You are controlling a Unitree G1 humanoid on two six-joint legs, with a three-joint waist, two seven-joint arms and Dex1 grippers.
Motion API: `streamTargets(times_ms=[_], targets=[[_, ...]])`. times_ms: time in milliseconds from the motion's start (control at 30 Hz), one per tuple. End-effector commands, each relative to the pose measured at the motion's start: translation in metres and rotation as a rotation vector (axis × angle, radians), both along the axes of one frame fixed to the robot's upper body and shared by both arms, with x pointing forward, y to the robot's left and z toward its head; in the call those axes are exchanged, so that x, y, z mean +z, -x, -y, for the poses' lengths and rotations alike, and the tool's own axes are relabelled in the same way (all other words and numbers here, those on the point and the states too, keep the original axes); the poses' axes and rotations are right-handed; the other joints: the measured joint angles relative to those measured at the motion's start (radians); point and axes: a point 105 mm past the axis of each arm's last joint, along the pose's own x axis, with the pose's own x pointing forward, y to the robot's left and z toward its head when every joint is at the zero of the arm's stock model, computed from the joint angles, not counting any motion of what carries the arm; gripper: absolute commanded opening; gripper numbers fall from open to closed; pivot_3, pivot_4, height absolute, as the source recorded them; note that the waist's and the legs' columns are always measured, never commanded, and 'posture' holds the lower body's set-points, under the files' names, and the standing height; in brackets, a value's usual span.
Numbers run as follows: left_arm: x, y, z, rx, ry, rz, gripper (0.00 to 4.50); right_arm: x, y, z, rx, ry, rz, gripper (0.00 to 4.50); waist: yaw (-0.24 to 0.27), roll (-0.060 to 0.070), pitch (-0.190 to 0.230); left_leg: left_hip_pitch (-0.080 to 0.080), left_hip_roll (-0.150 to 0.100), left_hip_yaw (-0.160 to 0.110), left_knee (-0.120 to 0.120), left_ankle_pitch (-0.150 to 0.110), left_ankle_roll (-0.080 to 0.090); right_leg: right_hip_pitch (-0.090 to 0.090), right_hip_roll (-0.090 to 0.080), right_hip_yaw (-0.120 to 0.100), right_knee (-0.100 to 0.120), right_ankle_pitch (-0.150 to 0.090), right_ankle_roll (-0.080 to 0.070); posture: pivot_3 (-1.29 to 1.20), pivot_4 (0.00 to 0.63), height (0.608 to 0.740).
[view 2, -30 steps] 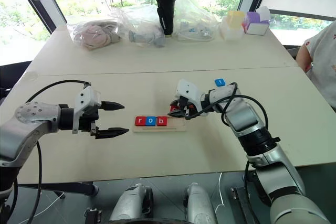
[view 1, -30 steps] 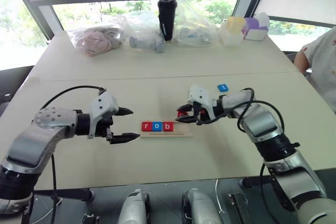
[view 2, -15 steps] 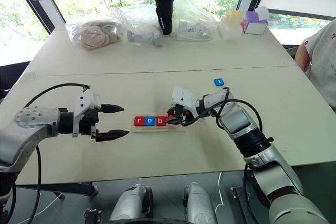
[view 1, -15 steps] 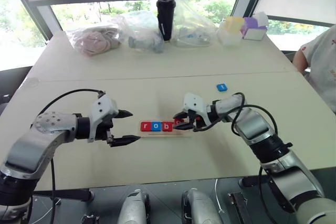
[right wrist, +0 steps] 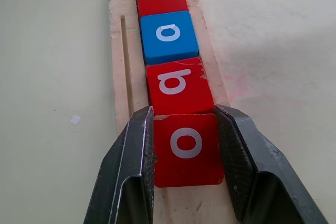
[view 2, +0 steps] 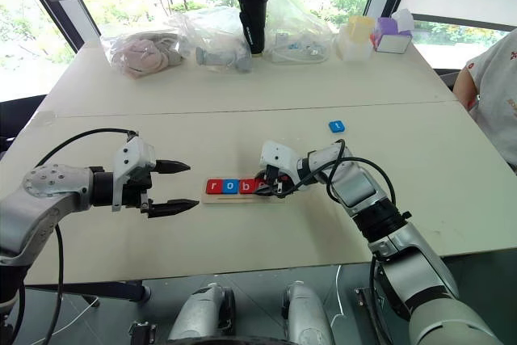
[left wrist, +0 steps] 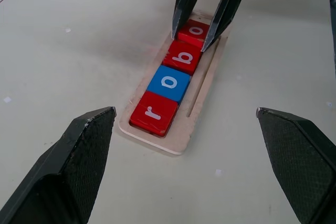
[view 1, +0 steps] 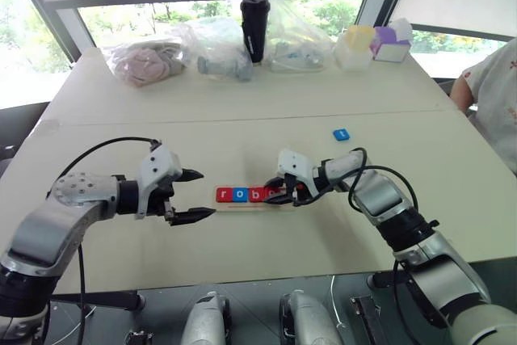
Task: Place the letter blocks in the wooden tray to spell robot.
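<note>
The wooden tray lies at the middle of the table. In it sit a red r block, a blue o block and a red b block in a row. My right gripper is shut on a red o block, which rests low in the tray right after the b. A blue t block lies alone on the table, farther back and to the right. My left gripper hovers open just left of the tray, holding nothing.
At the far side of the table are plastic bags, a black tumbler and small coloured boxes. A person's sleeve shows at the right edge. The table surface around the tray is bare.
My right gripper has come down and to the left with the red o block, from above the tray's right end into the tray beside the b. The left gripper stayed still.
</note>
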Motion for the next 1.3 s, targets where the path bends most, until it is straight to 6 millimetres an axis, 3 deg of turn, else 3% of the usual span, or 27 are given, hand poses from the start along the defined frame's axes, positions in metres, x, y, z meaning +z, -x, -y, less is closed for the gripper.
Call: streamTargets(times_ms=[33, 133, 267, 433, 533, 867, 1300], targets=[[0.010, 0.002, 0.002, -0.006, 0.013, 0.037, 4.50, 0.011, -0.003, 0.000, 0.009, -0.015, 0.040, 2.52, 0.000, 0.000, 0.000, 0.000, 0.000, 0.000, 0.000, 0.000, 0.000, 0.000, 0.000, 0.000, 0.000, 0.000, 0.000, 0.00, 0.150, 0.740], [0.009, 0.002, 0.002, -0.006, 0.016, 0.035, 4.50, 0.013, 0.001, -0.001, 0.036, -0.020, 0.043, 4.05, 0.001, 0.000, 0.000, 0.000, 0.000, 0.000, 0.000, 0.000, 0.000, 0.000, 0.000, 0.000, 0.000, 0.000, 0.000, 0.00, 0.150, 0.740], [0.009, 0.001, 0.002, -0.005, 0.016, 0.033, 4.50, 0.021, 0.000, -0.004, 0.030, -0.043, 0.061, 4.05, 0.000, 0.000, 0.000, 0.000, 0.000, 0.000, 0.000, 0.000, 0.000, 0.000, 0.000, 0.000, 0.000, 0.000, 0.000, 0.00, 0.150, 0.740], [0.008, 0.001, 0.003, -0.006, 0.019, 0.031, 4.50, 0.053, -0.006, -0.008, 0.003, -0.156, 0.132, 4.05, 0.000, 0.000, 0.000, 0.000, 0.000, 0.000, 0.000, 0.000, 0.000, 0.000, 0.000, 0.000, 0.000, 0.000, 0.000, 0.00, 0.150, 0.740], [0.008, 0.001, 0.003, -0.006, 0.020, 0.031, 4.50, 0.059, -0.004, -0.001, 0.005, -0.150, 0.173, 4.05, 0.002, 0.000, 0.000, 0.000, 0.000, 0.000, 0.000, 0.000, 0.000, 0.000, 0.000, 0.000, 0.000, 0.000, 0.001, 0.00, 0.150, 0.740], [0.007, 0.000, 0.003, -0.010, 0.020, 0.026, 4.50, 0.033, 0.023, 0.014, -0.024, -0.141, 0.024, 4.05, 0.000, 0.000, 0.000, 0.000, 0.000, 0.000, 0.000, 0.000, 0.000, 0.000, 0.000, 0.000, 0.000, 0.000, 0.000, 0.00, 0.150, 0.740], [0.007, 0.002, 0.005, -0.032, 0.015, 0.018, 4.50, 0.007, 0.019, 0.015, -0.081, -0.088, 0.002, 4.05, 0.000, 0.000, 0.000, 0.000, 0.000, 0.000, 0.000, 0.000, 0.000, 0.000, 0.000, 0.000, 0.000, 0.000, 0.000, 0.00, 0.150, 0.740]])
